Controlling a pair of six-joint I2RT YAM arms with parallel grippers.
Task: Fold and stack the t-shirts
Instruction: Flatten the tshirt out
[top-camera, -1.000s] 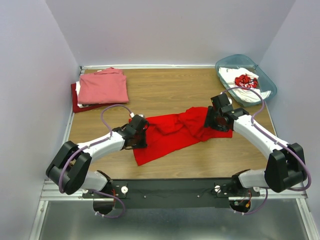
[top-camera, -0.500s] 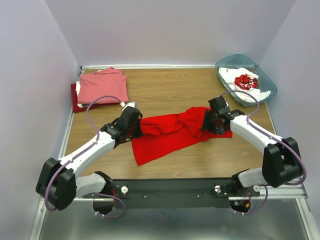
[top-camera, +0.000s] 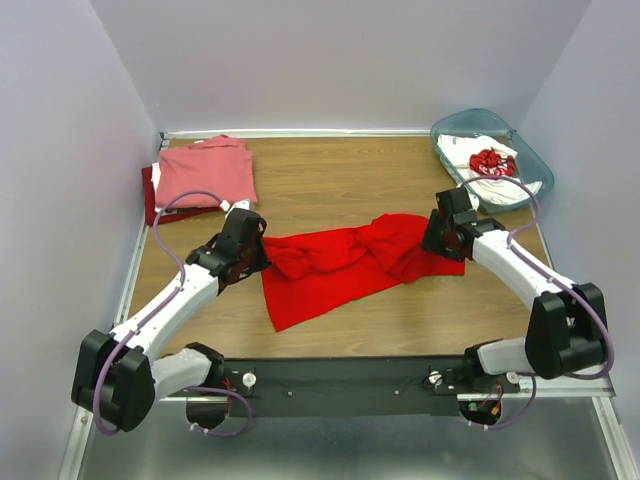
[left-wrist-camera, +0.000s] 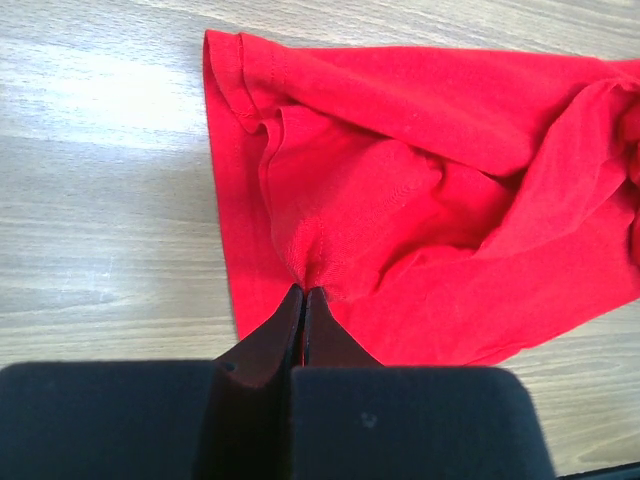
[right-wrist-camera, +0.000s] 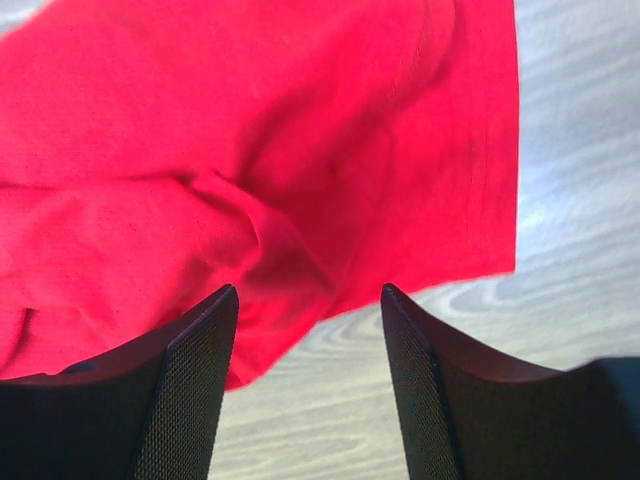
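My left pincer (left-wrist-camera: 302, 293) is clamped on the red t-shirt (left-wrist-camera: 420, 180). My right pincer (right-wrist-camera: 308, 292) stands apart. From overhead I can't see either's tips.

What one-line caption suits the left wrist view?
Left gripper shut on a bunched fold of the bright red t-shirt on the wooden table.

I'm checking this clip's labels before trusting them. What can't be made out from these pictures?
Top view: the dark red t-shirt is mostly covered by the pink t-shirt; how many lie beneath is unclear.
Top view: the print on the white t-shirt in the bin is too small to read.
Right wrist view: the bright red t-shirt runs off the top and left edges.
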